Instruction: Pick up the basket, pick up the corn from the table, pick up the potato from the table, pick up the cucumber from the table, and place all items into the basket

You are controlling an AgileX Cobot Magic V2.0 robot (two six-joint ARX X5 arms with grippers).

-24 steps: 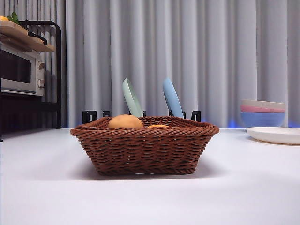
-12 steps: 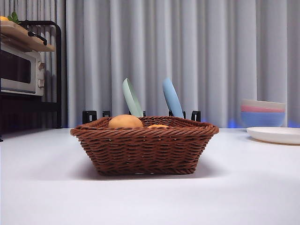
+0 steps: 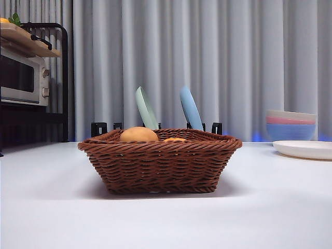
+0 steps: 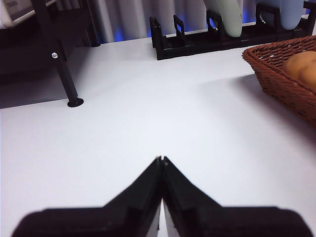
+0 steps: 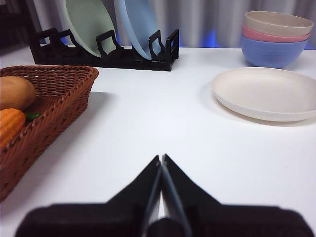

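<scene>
The brown wicker basket (image 3: 161,163) stands on the white table (image 3: 52,207) at the middle. The tan potato (image 3: 138,135) and the orange corn (image 3: 175,139) lie inside it. In the right wrist view the basket (image 5: 54,94) holds the potato (image 5: 15,92), the corn (image 5: 10,126) and a small green cucumber tip (image 5: 32,116) between them. My left gripper (image 4: 161,160) is shut and empty over bare table, apart from the basket's corner (image 4: 281,74). My right gripper (image 5: 161,158) is shut and empty beside the basket.
A black dish rack (image 3: 155,127) with a green plate (image 3: 146,108) and a blue plate (image 3: 191,108) stands behind the basket. A cream plate (image 3: 305,149) and stacked bowls (image 3: 290,124) are at the right. A microwave on a black shelf (image 3: 26,78) stands at the left.
</scene>
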